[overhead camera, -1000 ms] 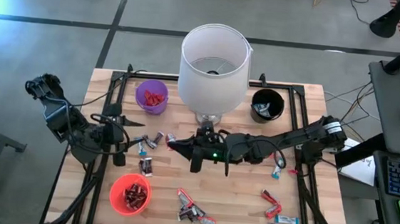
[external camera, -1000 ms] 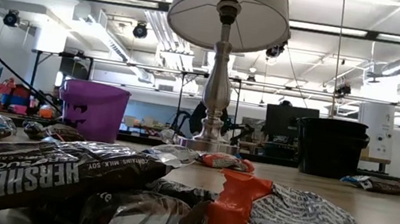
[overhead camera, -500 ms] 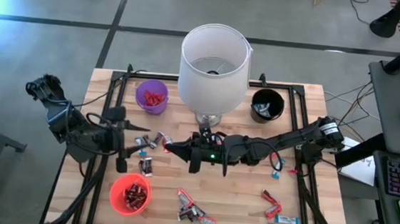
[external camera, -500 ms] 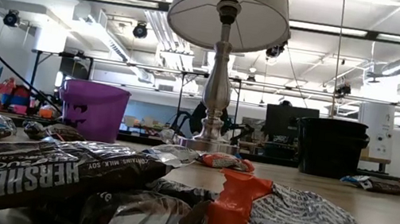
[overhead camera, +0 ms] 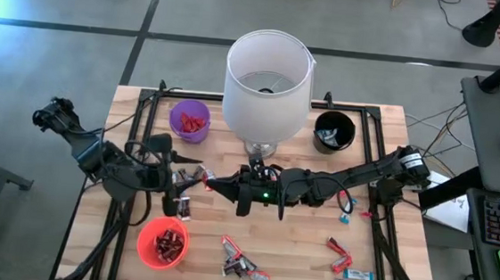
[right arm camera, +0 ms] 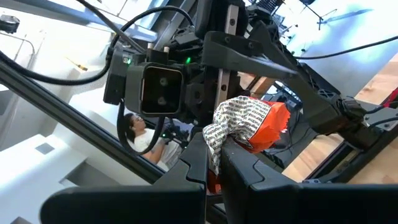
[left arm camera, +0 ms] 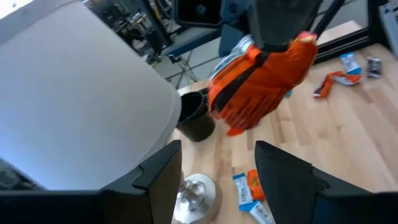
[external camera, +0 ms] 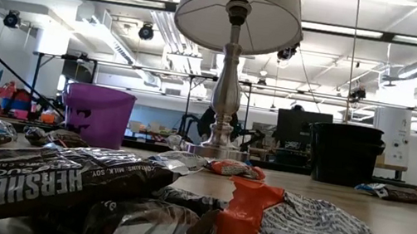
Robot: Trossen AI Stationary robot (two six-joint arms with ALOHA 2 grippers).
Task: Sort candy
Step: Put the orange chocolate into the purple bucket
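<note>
two grippers face each other over the middle of the table (overhead camera: 375, 257), just in front of the lamp (overhead camera: 269, 74). the right gripper (overhead camera: 213, 183) is clamped shut on an orange-red candy (right arm camera: 252, 124), pinched by one crumpled end so most of the wrapper sticks out past the fingertips. the left gripper (overhead camera: 178, 181) has its fingers (left arm camera: 286, 180) partly open and holds nothing, lined up close to that candy, which hangs in front of it in the left wrist view

this looks like a hand-over between arms, with the purple cup (overhead camera: 189, 120) of red pieces the likely goal. to do it well, the left gripper should slide its fingers round the free end of the wrapper, not the part the right one pinches, and close fully before the right one lets go. the foil is slippery and limp, so a grip near the middle is safer than one at the tip

other candy lies loose: a few pieces just under the grippers, a cluster (overhead camera: 238, 263) near the front edge, more (overhead camera: 347, 266) toward the front right. the red cup (overhead camera: 162, 243) and black cup (overhead camera: 334, 131) already hold some
</note>
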